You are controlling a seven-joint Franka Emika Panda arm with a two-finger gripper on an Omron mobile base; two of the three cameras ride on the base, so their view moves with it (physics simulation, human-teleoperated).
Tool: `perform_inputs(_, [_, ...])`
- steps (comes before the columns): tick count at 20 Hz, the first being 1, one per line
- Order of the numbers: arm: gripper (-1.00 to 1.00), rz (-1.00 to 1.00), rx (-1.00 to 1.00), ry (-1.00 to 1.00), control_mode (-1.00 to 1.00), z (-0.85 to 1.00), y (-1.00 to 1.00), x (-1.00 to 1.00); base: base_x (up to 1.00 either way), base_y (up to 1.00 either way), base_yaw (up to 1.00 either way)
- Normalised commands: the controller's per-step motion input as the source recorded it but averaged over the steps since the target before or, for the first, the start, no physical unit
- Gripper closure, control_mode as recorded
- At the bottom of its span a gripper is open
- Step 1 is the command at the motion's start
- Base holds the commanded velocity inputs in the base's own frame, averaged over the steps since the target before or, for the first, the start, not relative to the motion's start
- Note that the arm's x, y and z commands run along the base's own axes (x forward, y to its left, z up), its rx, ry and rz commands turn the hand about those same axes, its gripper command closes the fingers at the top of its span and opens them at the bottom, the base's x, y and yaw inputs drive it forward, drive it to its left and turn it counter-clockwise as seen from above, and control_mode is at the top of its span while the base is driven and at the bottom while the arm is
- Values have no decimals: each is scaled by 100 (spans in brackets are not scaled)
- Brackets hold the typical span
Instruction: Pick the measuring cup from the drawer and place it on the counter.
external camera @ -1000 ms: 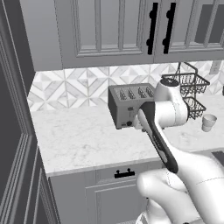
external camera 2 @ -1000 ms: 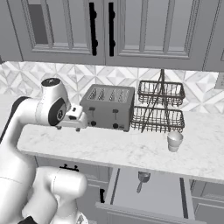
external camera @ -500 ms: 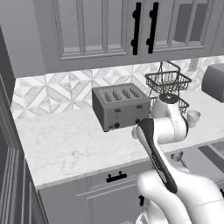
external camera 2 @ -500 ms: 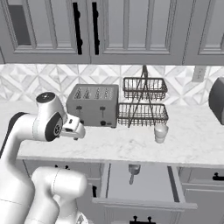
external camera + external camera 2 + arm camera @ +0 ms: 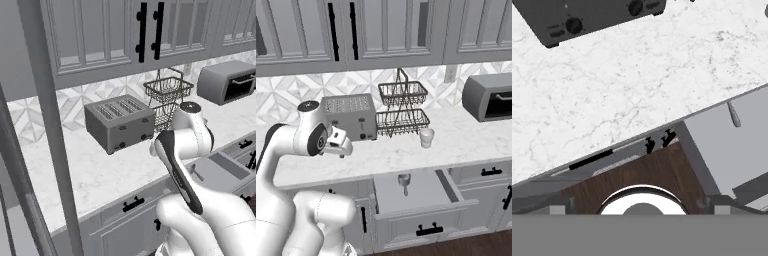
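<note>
**Arm above the counter, measuring cup in the open drawer**

In the right base view the gripper (image 5: pixel 342 146) sits at centre left, over the counter (image 5: pixel 456 145) in front of the toaster (image 5: pixel 351 116), its fingers spread wide and empty. The drawer (image 5: pixel 421 192) stands pulled out at lower centre; the measuring cup (image 5: pixel 403 181) lies inside near its back. At the right edge of the hand view the cup's handle shows on the drawer floor. A wire rack (image 5: pixel 402 107) and small cup (image 5: pixel 427 137) stand at centre, a toaster oven (image 5: pixel 490 97) at upper right

white grey-veined counter (image 5: pixel 406 155), grey drawer (image 5: pixel 421 192), dark grey toaster (image 5: pixel 351 116), black wire basket (image 5: pixel 402 107).
</note>
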Motion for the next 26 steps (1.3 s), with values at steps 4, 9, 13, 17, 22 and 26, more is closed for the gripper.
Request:
perform_inputs(4, [-100,0,0,0,100,0,0,0,0,3,-40])
perform_inputs(9, [-100,-25,0,-1,-100,-33,-29,0,0,-4,-8])
perform_inputs(13, [-100,-25,0,0,-100,-36,-41,0,0,0,0])
perform_inputs(17, [-100,-10,3,0,-100,-42,-82,0,0,0,0])
perform_inputs(22, [-100,-1,6,0,-100,-37,-96,0,0,0,0])
perform_inputs(26, [-100,0,4,0,-100,-40,-99,0,0,0,0])
